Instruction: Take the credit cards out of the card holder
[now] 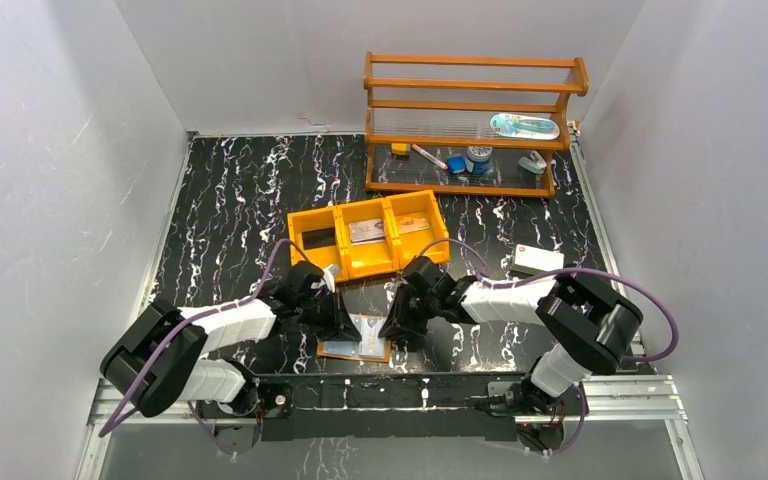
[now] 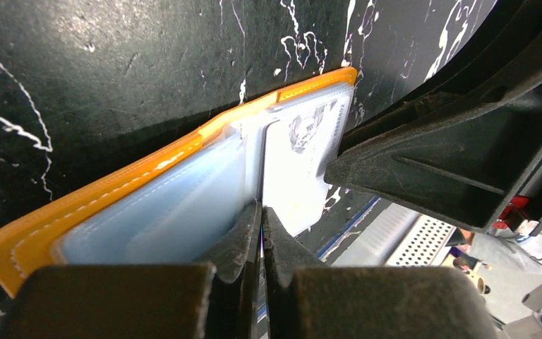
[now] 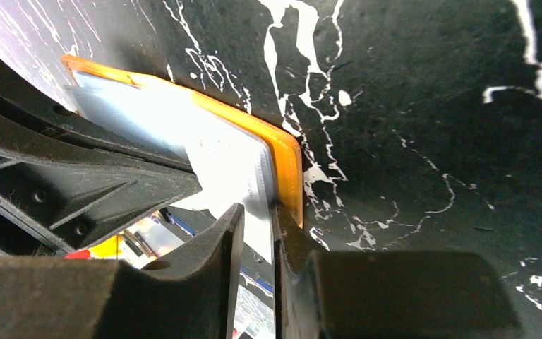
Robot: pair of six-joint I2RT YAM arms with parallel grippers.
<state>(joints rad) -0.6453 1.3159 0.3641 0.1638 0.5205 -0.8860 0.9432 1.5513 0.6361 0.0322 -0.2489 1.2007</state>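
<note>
The card holder (image 1: pixel 358 346) is laid open at the middle of the near edge of the surface (image 1: pixel 230 190). Its pale blue pocket (image 2: pixel 162 212) is pinched by the closed left claw (image 2: pixel 261 212). Its other side, holding a whitish credit card (image 2: pixel 300 169), has the right claw (image 3: pixel 257 222) slightly open at its edge.

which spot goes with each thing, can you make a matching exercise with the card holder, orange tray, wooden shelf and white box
Things:
1 card holder
2 orange tray
3 wooden shelf
4 white box

Places:
a back right corner of the table
b lying open at the near edge
c close to the tray's right side
d middle of the table

Pairs: 1-b, 2-d, 3-a, 4-c
</note>
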